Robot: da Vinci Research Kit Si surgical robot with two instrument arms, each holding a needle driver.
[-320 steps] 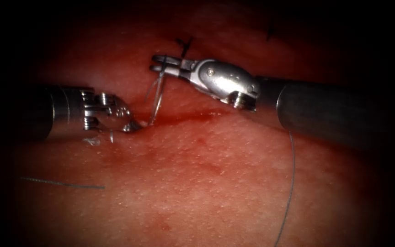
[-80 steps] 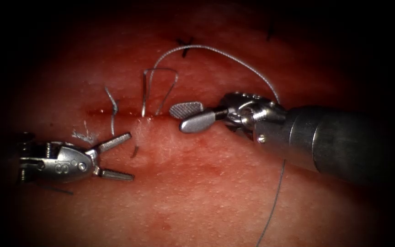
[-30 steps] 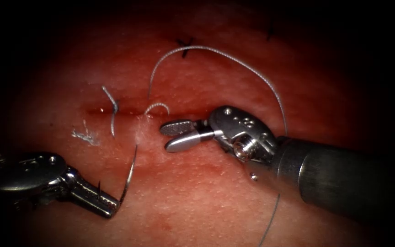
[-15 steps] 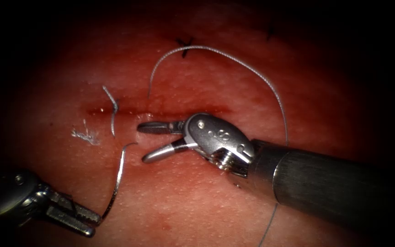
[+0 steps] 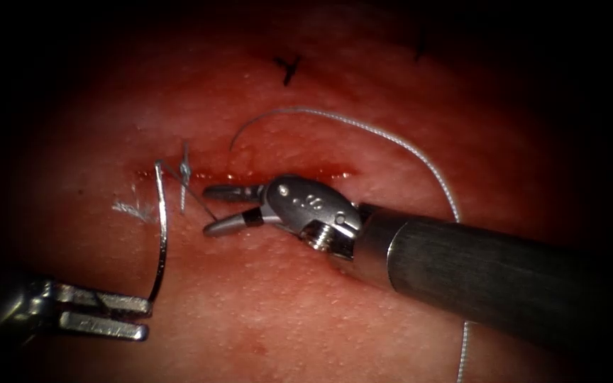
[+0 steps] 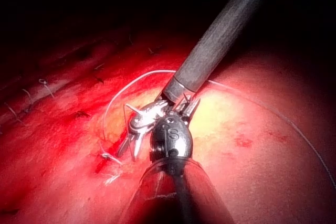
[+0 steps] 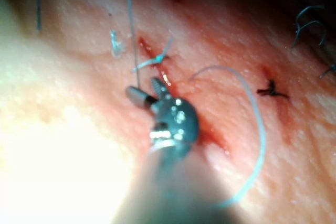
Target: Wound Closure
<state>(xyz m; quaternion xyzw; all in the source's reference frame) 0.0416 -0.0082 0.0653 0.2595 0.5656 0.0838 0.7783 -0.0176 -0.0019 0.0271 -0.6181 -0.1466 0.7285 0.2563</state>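
We hold the curved steel needle (image 5: pixel 162 234) near its point end in the left needle driver (image 5: pixel 118 315), clear of the pork tissue (image 5: pixel 306 312), drawing grey thread (image 5: pixel 363 128) through. The right needle driver (image 5: pixel 218 209), jaws parted and empty, sits at the red cut (image 5: pixel 278 174); next it should catch the thread.

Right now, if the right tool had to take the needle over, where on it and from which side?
Probably mid-curve. The left tool holds the needle near its lower end; the rest arcs up, free of the tissue, to its tail end beside the cut. The right tool, jaws open and holding nothing, sits to the needle's right, so come from that side, across the curve, clear of the thread.
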